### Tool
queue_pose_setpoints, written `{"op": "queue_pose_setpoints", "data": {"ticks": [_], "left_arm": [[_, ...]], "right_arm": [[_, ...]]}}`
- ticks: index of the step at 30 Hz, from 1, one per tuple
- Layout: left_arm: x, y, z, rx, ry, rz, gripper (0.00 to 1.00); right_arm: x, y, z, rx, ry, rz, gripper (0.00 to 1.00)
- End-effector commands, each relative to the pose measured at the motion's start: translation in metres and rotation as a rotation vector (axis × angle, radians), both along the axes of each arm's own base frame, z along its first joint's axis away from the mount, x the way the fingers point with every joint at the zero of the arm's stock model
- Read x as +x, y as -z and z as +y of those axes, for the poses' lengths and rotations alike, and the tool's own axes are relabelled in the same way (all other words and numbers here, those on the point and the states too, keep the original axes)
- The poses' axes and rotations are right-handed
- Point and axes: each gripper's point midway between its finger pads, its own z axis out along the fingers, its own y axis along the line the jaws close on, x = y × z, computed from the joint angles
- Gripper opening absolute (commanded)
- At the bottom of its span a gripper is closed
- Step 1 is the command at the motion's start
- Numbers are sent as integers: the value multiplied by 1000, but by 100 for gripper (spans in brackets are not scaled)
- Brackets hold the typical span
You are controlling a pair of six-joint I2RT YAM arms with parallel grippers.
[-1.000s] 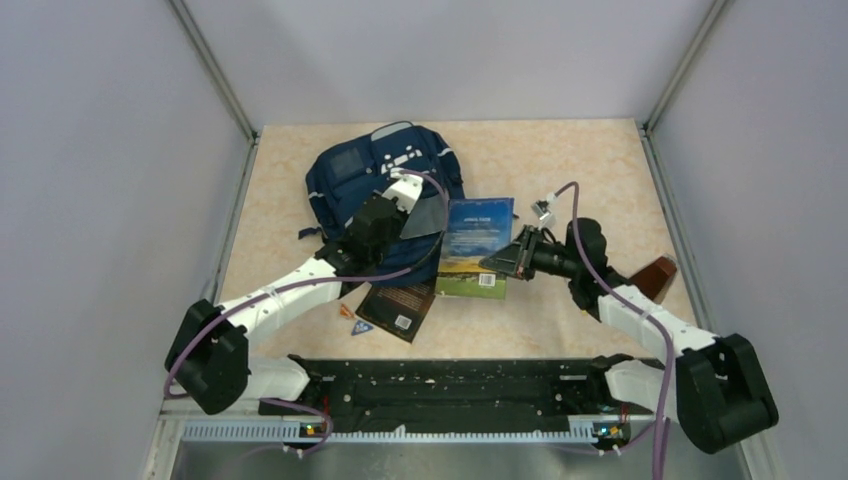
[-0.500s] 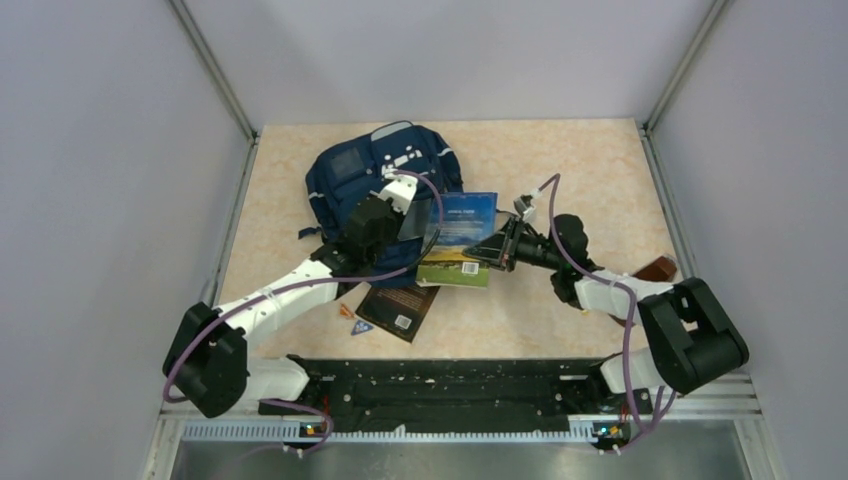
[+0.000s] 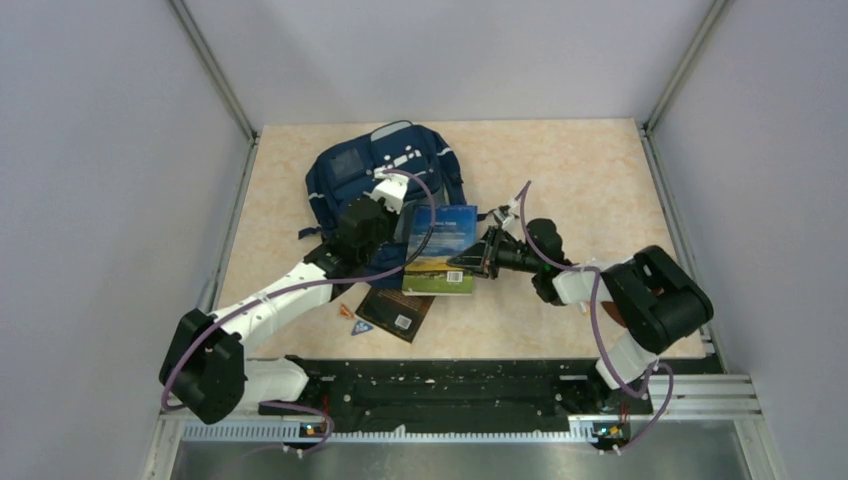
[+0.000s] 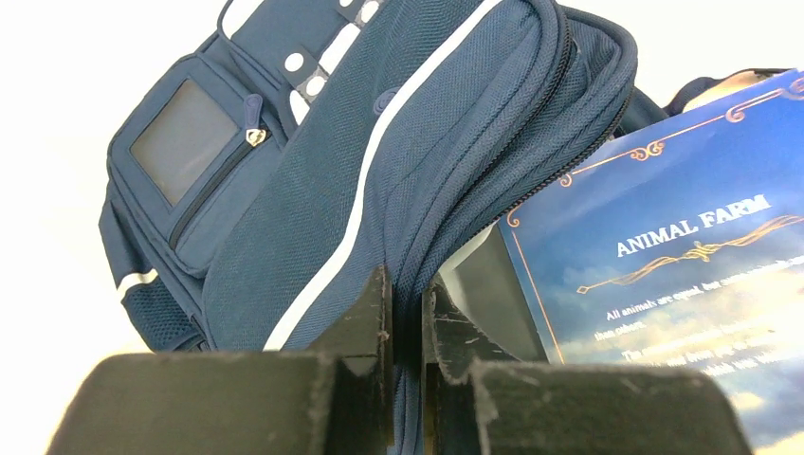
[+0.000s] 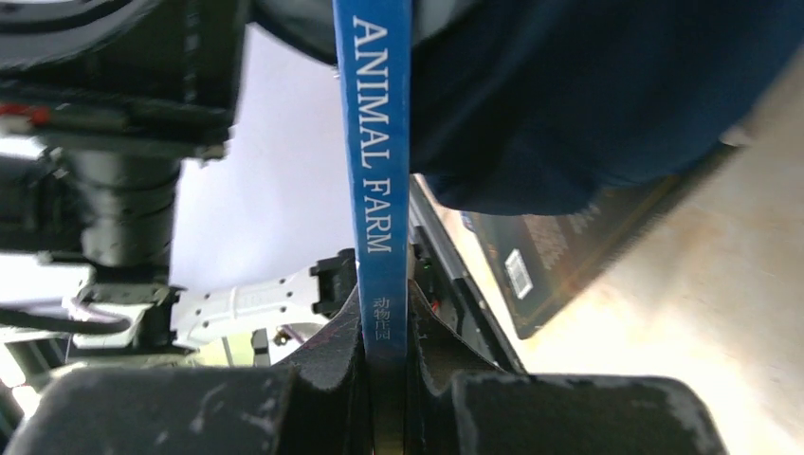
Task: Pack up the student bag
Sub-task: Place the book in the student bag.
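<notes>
The student bag (image 3: 385,165), navy with pale stripes, lies at the back left of the table. My left gripper (image 3: 397,207) is shut on the bag's zippered edge (image 4: 446,237), and the fabric shows pinched between its fingers (image 4: 370,313). My right gripper (image 3: 464,260) is shut on the spine (image 5: 374,142) of a blue "Animal Farm" book (image 3: 440,250). The book is held back cover up in that grip, its far side against the bag's raised edge beside the grey inner lining (image 4: 484,284).
A dark book (image 3: 398,308) lies flat on the table under the bag's near corner and shows in the right wrist view as the dark book (image 5: 559,256). Small triangular bits (image 3: 358,324) lie beside it. Walls enclose the table on three sides.
My right gripper has carried the book leftward to the bag's opening. My left gripper has stayed in place, still holding the bag's edge.
</notes>
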Motion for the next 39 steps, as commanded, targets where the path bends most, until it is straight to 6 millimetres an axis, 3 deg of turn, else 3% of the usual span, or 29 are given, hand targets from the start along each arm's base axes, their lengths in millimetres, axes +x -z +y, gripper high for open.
{"op": "queue_pose_setpoints", "data": {"ticks": [1, 8, 18, 23, 28, 34, 39], "left_arm": [[3, -65, -7, -161, 31, -177, 0], [1, -54, -17, -115, 148, -176, 0], [0, -43, -26, -89, 260, -141, 0], [-3, -41, -35, -90, 320, -134, 0], [1, -41, -36, -97, 311, -120, 0], [6, -43, -25, -166, 212, -130, 0], [6, -39, -23, -197, 179, -100, 0]], "right_arm": [[11, 6, 4, 11, 24, -45, 0], [21, 12, 21, 6, -73, -12, 0], [44, 44, 41, -139, -219, 4, 0], [71, 55, 54, -196, -266, -18, 0], [111, 52, 67, -260, -225, -97, 1], [154, 45, 75, -247, -149, -190, 18], [171, 28, 63, -259, -97, -274, 53]]}}
